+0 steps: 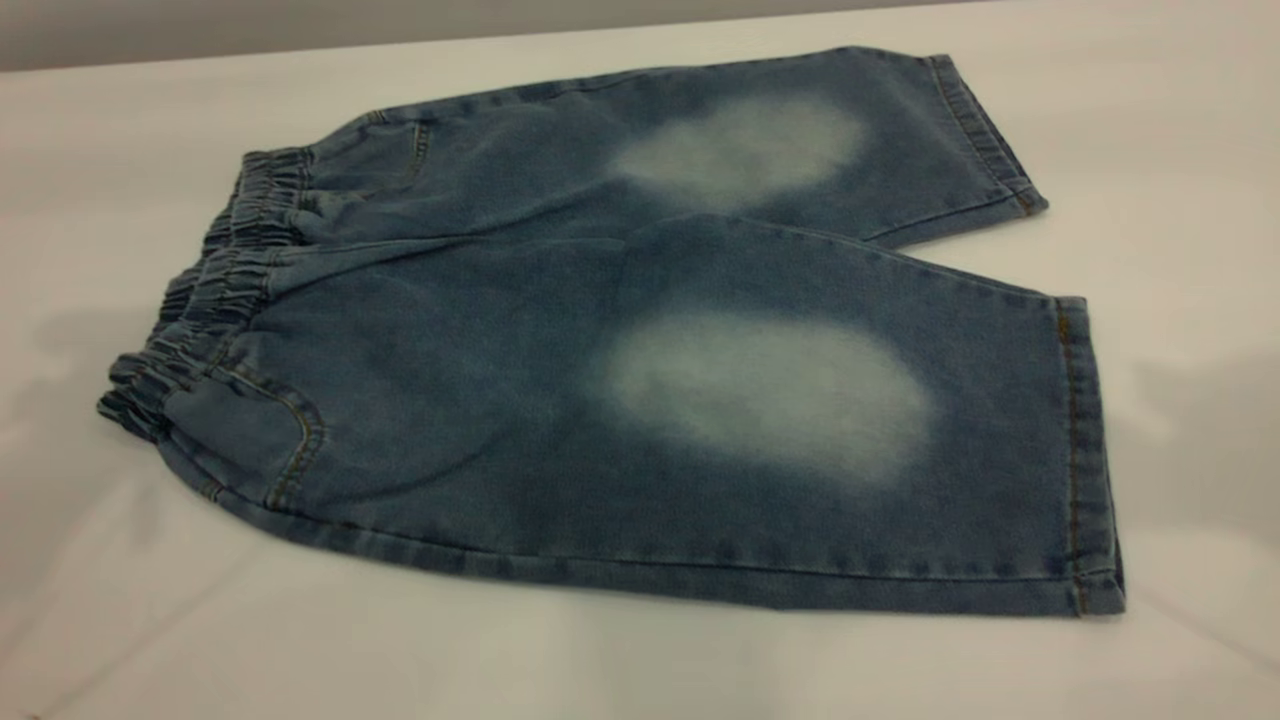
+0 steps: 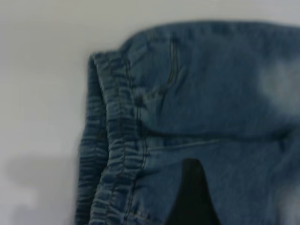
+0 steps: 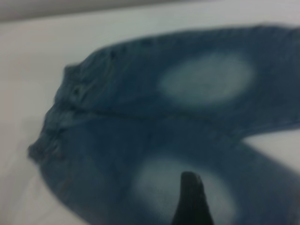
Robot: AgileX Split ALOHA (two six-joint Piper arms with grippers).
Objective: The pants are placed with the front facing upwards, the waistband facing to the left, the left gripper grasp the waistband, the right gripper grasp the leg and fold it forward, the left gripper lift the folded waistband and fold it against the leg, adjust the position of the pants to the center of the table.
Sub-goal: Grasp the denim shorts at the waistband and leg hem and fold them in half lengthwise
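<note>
Little of the robot shows. Of the left gripper [image 2: 193, 197] only one finger appears: a plain matte black wedge, broad at its base and narrowing to a blunt tip. The right gripper [image 3: 191, 201] shows one black wedge finger too, tapering to a rounded tip with a faint pale scuff.

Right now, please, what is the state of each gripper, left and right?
Left gripper: above the blue denim pants near the ruched waistband; state cannot be told.
Right gripper: above the nearer leg; cannot be told.
</note>
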